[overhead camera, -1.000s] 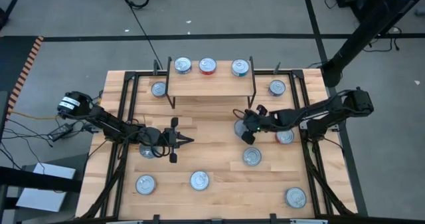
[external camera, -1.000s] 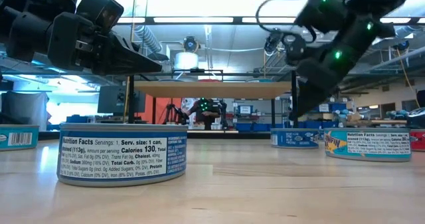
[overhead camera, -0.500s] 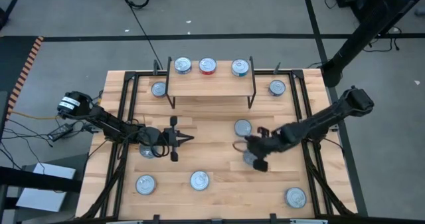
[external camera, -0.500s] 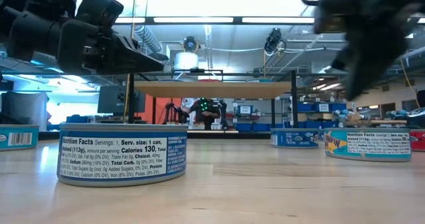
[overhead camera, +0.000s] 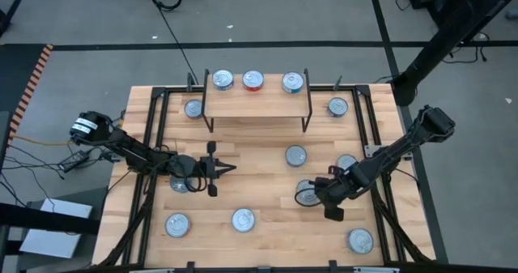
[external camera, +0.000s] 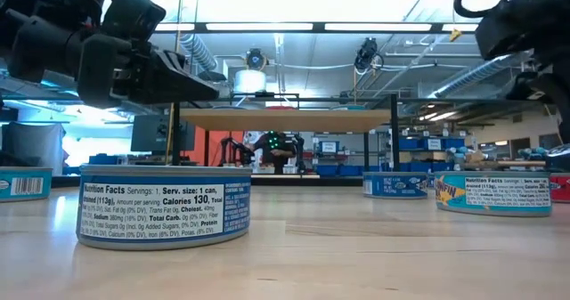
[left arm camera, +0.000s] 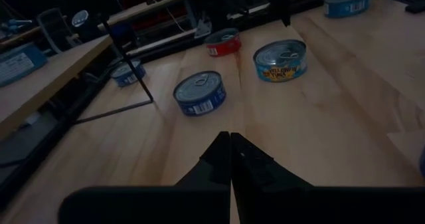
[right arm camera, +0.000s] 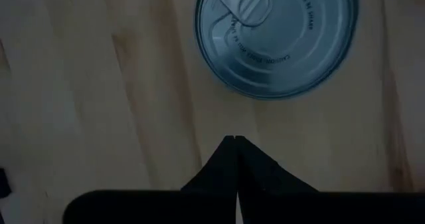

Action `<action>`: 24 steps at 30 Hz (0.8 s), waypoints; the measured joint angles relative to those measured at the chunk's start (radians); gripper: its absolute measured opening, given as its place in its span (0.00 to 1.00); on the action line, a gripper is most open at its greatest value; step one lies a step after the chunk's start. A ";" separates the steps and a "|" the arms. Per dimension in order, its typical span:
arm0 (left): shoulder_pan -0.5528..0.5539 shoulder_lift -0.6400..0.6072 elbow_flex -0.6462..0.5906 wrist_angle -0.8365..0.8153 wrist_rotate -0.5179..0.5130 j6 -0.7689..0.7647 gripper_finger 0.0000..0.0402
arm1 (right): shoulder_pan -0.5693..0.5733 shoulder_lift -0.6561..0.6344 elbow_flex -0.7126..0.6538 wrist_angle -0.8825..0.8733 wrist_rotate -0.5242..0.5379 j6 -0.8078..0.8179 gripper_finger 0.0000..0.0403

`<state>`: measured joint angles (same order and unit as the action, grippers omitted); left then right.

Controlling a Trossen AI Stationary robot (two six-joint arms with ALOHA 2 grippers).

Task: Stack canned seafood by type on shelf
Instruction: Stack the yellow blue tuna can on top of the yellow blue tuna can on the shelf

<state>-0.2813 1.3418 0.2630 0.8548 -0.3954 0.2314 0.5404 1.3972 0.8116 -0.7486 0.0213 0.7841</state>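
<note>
The shelf (overhead camera: pixel 257 101) stands at the table's back with three tins on its plank: blue (overhead camera: pixel 222 80), red (overhead camera: pixel 252 80) and blue (overhead camera: pixel 293 83). Several more canned seafood tins lie scattered on the table. My right gripper (overhead camera: pixel 314 194) hangs shut just over a silver-topped tin (overhead camera: pixel 304 194) right of centre; in its wrist view that tin (right arm camera: pixel 275 38) lies just ahead of the closed fingertips (right arm camera: pixel 234 141). My left gripper (overhead camera: pixel 231 170) hovers shut and empty left of centre, above bare table. Its wrist view shows a blue tin (left arm camera: pixel 199 93) ahead.
Loose tins sit by the shelf's legs (overhead camera: pixel 193 108) (overhead camera: pixel 337 107), in the middle (overhead camera: pixel 296 155) (overhead camera: pixel 346 164), and along the front (overhead camera: pixel 177 224) (overhead camera: pixel 243 219) (overhead camera: pixel 360 241). Black frame rails (overhead camera: pixel 151 143) run along the table's sides. A blue-labelled tin (external camera: pixel 165 204) fills the low view's foreground.
My right arm has swung from beside the middle tin toward the front of the table and now hangs over another tin. The left arm has stayed put.
</note>
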 joint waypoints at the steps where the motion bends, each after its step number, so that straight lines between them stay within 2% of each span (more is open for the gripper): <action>1: 0.000 0.000 0.000 0.003 0.000 0.001 0.01 | 0.000 0.008 0.000 0.003 -0.006 -0.007 0.01; 6: 0.000 0.000 0.000 0.016 0.000 0.000 0.01 | 0.000 0.107 -0.001 0.025 -0.030 -0.061 0.01; 13: 0.000 0.000 0.000 0.017 -0.001 0.000 0.01 | -0.030 0.245 0.005 0.107 0.041 -0.140 0.01; 19: 0.000 0.000 0.000 0.016 -0.001 -0.025 0.01 | -0.071 0.258 0.023 0.112 0.071 -0.167 0.01; 24: 0.000 0.000 0.000 0.015 0.000 -0.030 0.01 | -0.098 0.245 0.024 0.175 0.187 -0.185 0.01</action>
<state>-0.2813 1.3418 0.2634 0.8701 -0.3950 0.2016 0.4422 1.6423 0.8356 -0.5739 0.2087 0.5995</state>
